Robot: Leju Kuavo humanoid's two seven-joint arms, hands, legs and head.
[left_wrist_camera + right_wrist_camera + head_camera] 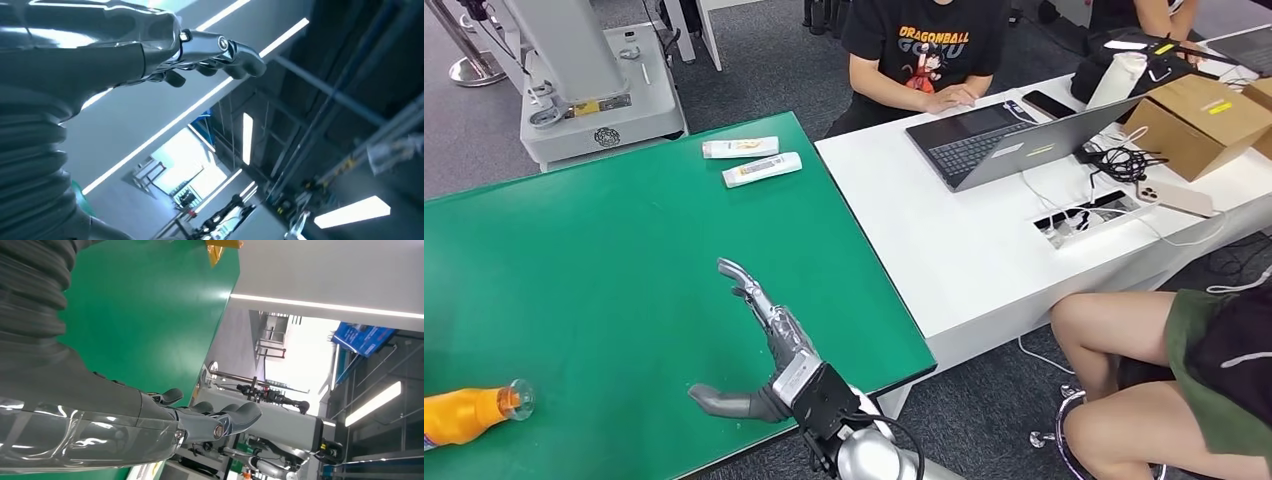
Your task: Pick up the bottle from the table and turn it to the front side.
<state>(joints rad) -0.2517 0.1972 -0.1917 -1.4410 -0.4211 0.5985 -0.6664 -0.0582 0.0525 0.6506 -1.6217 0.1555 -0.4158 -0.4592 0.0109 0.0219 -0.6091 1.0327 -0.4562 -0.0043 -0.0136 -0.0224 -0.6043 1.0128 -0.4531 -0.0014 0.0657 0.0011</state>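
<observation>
Bottle (pixel 469 413) lies on its side at the near left edge of the green table (pixel 624 260). Right hand (pixel 759 355) above the table, well right of the bottle, fingers spread, empty. Left hand (pixel 150 47) raised, fingers loosely extended, holding nothing.

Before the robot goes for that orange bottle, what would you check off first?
1. Bottle located: ok. The orange bottle lies on its side at the near left edge of the green table.
2. Right hand free: ok, fingers apart, holding nothing, above the table.
3. Path from right hand to bottle: ok, bare green surface between them.
4. Left hand free: ok. Its wrist view shows it holding nothing, with the ceiling behind it.
5. Bottle's front side: cannot tell, no label is readable.
6. Bystanders clear: ok. The people sit at the white desk, away from the bottle.
</observation>
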